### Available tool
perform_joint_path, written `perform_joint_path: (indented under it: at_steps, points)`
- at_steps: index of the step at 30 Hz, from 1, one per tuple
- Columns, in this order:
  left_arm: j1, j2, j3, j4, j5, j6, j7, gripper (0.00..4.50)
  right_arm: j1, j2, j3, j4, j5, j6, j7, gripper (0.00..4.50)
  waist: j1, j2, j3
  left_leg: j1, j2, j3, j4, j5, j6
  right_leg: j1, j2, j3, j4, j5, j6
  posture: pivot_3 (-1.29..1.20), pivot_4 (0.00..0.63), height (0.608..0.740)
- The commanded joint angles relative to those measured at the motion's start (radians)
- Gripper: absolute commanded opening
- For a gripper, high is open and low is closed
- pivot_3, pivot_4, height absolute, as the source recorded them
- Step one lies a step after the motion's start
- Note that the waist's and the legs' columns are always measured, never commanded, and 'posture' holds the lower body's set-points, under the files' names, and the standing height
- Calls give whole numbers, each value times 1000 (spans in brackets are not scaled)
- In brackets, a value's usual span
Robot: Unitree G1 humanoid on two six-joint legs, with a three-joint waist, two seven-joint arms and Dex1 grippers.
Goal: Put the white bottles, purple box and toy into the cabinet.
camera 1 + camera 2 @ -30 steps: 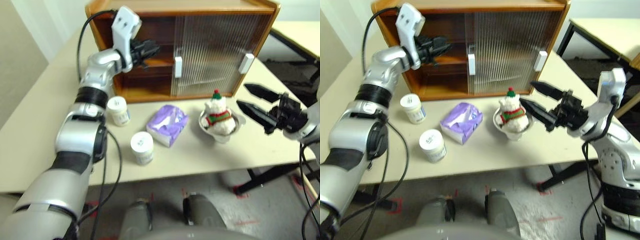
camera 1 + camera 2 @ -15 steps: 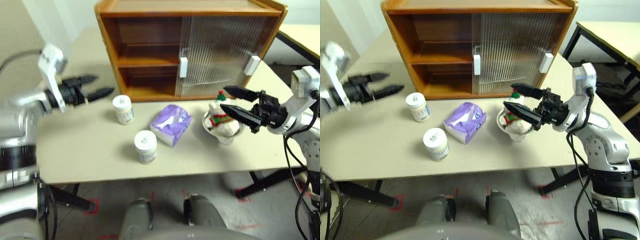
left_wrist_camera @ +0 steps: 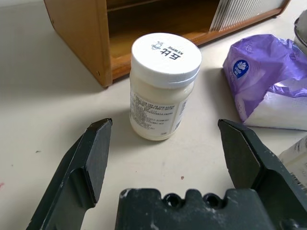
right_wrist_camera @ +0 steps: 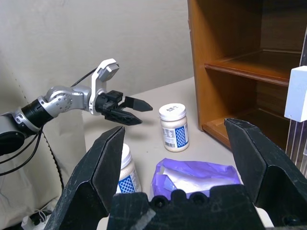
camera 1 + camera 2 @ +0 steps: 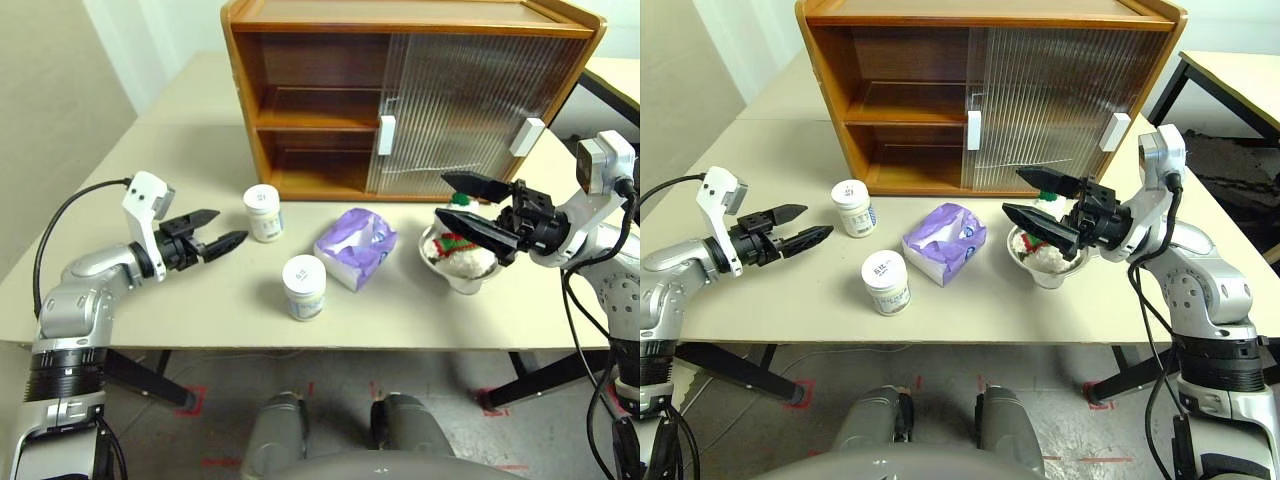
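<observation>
Left claw [image 5: 208,244] spread wide, empty, lined up beside the far white bottle [image 5: 263,212], which stands on the counter [image 5: 200,300] before the cabinet [image 5: 300,100]; advance level, straddle its body, then clench

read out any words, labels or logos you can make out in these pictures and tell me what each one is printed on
Far white bottle: its lid carries a small logo and a short word, seen upside down and not surely readable; the fine print on its side label is too small.
Near white bottle: lid print and label too small.
Purple box: a round blue logo and faint lettering, not readable.
Cabinet and toy: no text.
</observation>
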Motion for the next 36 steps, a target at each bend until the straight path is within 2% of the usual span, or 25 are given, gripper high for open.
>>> perform_joint_path:
  at_steps: [1,13,24,27,29,36]
  points:
    - [-15,-7,-56,57,44,-45,2,4482,7,-5,-1,-10,-2,12,-5,4500,0,0,0,0,0,0,0,0,0,0,0,0,0,0,0,-4,0,740]
    - [-131,-139,-145,306,141,-201,85,4482,11,-8,-7,-21,-1,20,-6,4500,-1,0,0,0,0,0,1,0,0,0,1,0,0,-1,0,-21,0,740]
    - [-231,-203,-178,540,215,-340,128,4482,37,-12,-19,-52,5,26,-26,4500,-4,-1,0,-1,-1,0,1,0,0,1,1,0,0,0,0,-46,0,740]
    - [-239,-214,-173,566,221,-327,144,3911,42,-15,-25,-58,7,28,-31,4500,-6,-1,0,-1,-1,0,2,0,0,1,1,0,0,0,0,-53,0,740]
    - [-241,-220,-167,569,214,-317,143,3166,46,-17,-28,-62,9,28,-35,4500,-9,-1,0,-1,-1,0,2,0,0,1,1,0,0,0,1,-53,0,740]
    - [-265,-240,-157,513,190,-333,129,3117,53,-20,-30,-66,13,26,-40,4500,-13,-1,0,-1,-1,0,2,0,0,1,1,-1,-1,0,1,-54,0,740]
